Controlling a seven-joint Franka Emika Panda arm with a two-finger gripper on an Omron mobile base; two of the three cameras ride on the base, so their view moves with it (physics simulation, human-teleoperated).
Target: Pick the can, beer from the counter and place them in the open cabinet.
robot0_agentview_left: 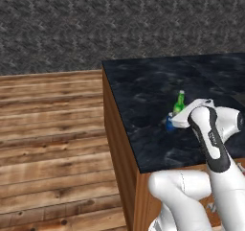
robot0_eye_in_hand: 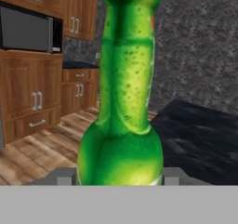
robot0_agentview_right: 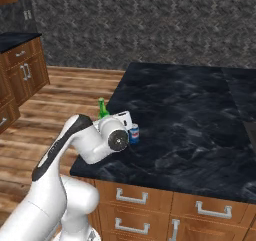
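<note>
Green glass is what the gripper (robot0_eye_in_hand: 119, 179) is clamped on: its fingers are closed on the beer (robot0_eye_in_hand: 122, 102) low on the body, and the long neck rises straight ahead of the hand. Just beside the hand, on its far side from the arm, the can (robot0_agentview_right: 134, 134) stands upright on the counter (robot0_agentview_right: 190, 120), close to the bottle. The can sits near the counter's edge toward the wooden floor (robot0_agentview_left: 52, 129). Beyond the bottle stand brown cabinets (robot0_eye_in_hand: 32, 97) and a microwave (robot0_eye_in_hand: 28, 30).
</note>
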